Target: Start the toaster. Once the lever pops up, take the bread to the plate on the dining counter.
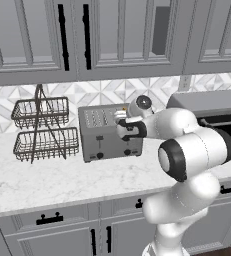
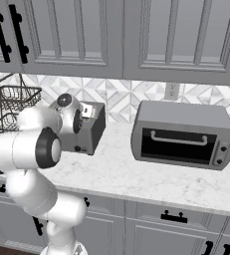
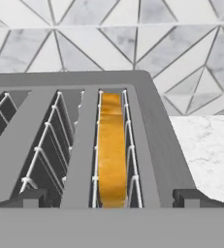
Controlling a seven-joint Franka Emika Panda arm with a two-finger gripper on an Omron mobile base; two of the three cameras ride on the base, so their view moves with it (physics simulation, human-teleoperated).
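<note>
Toaster (image 1: 108, 132) between wire basket rack (image 1: 43, 129) and toaster oven (image 2: 182, 134), arm partly blocking.

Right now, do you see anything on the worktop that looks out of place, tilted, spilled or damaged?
Nothing stands out. The toaster stands squarely on the worktop, the bread sits upright in its slot, and the toaster oven and wire basket rack stand level. No spill or damage shows.

matt grey brushed-metal toaster (image 3: 152, 131) under my hand, thin white wire guides in its slots, golden matt bread (image 3: 111, 150), glossy veined marble worktop (image 1: 62, 182), dark wire basket rack (image 1: 42, 127), smooth grey metal toaster oven (image 2: 183, 134), painted matt grey cabinets (image 2: 136, 35)
</note>
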